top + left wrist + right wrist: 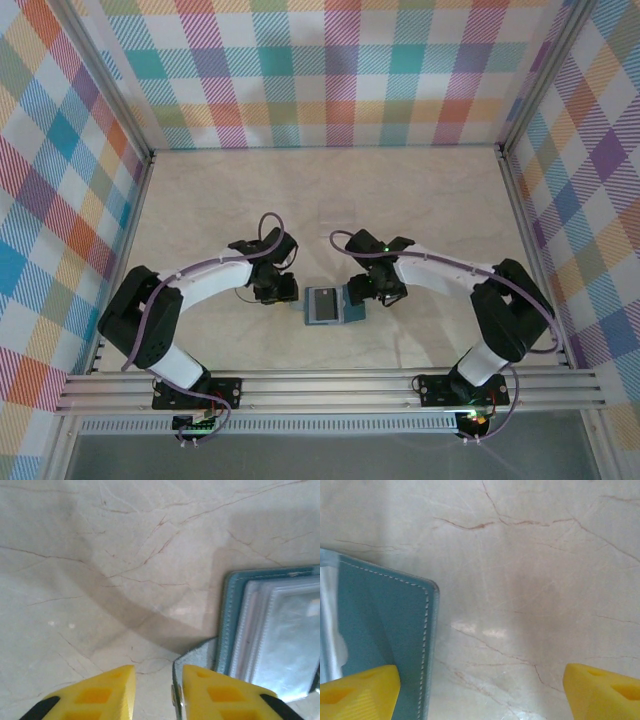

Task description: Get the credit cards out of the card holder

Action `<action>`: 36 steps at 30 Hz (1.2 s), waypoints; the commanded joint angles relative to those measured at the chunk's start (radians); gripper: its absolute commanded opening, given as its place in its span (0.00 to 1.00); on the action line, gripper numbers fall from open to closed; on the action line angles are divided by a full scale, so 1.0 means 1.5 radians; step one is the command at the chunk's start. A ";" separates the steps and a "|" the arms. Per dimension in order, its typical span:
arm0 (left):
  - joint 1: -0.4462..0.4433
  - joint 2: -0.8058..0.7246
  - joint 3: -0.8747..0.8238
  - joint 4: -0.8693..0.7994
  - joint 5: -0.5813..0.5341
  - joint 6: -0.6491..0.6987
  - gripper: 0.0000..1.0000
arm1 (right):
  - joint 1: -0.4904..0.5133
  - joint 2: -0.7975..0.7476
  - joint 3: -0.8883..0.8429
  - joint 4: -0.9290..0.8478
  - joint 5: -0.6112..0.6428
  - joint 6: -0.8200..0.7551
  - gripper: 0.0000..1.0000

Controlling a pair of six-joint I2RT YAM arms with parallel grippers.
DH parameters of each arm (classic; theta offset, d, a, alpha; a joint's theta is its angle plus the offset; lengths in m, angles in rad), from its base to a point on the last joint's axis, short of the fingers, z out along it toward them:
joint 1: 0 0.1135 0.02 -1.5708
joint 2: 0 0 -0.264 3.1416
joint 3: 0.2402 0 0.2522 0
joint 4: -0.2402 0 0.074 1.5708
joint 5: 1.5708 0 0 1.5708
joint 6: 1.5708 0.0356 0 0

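Note:
The teal card holder (325,305) lies open on the pale marble table (330,200) between my two grippers. In the left wrist view its teal rim (231,620) frames glossy grey layered faces (280,635); I cannot tell the credit cards from the pocket faces. My left gripper (283,290) (159,692) is at its left side, jaws apart, and the holder's side tab (192,655) stands in the gap close to the right finger. My right gripper (362,294) (481,692) is wide open at the holder's right edge (385,625), with one finger (360,692) over the teal flap.
Plaid walls enclose the table on three sides. An aluminium rail (330,385) carrying both arm bases runs along the near edge. Bare marble stretches behind the holder toward the back wall.

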 commanded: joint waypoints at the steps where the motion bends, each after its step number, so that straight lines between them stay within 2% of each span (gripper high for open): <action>1: -0.005 -0.034 0.035 -0.050 -0.022 -0.001 0.32 | -0.002 -0.034 0.023 -0.023 -0.037 -0.005 0.84; 6: -0.005 -0.069 0.068 -0.067 -0.003 0.000 0.32 | -0.002 -0.064 0.048 -0.022 -0.078 0.010 0.82; 8: -0.008 -0.063 0.081 -0.057 0.027 -0.003 0.28 | -0.002 -0.071 0.062 -0.021 -0.098 0.015 0.80; 13: -0.030 -0.020 0.081 0.014 0.074 -0.024 0.20 | -0.002 -0.096 0.086 0.013 -0.166 0.043 0.68; 16: -0.043 0.012 0.085 0.025 0.068 -0.028 0.18 | -0.002 -0.101 0.073 0.091 -0.255 0.081 0.58; 18: -0.043 0.020 0.070 0.041 0.061 -0.032 0.16 | -0.002 -0.082 0.048 0.163 -0.321 0.110 0.51; 21: -0.043 0.034 0.057 0.055 0.066 -0.033 0.15 | -0.002 -0.033 0.038 0.201 -0.382 0.131 0.44; 23: -0.043 0.045 0.052 0.062 0.068 -0.036 0.14 | -0.002 -0.012 0.035 0.190 -0.375 0.127 0.42; 30: -0.043 0.068 0.045 0.059 0.058 -0.032 0.12 | -0.002 0.023 0.030 0.105 -0.268 0.089 0.39; 36: -0.043 0.092 0.027 0.040 0.011 -0.025 0.10 | -0.003 0.052 0.008 0.135 -0.248 0.086 0.31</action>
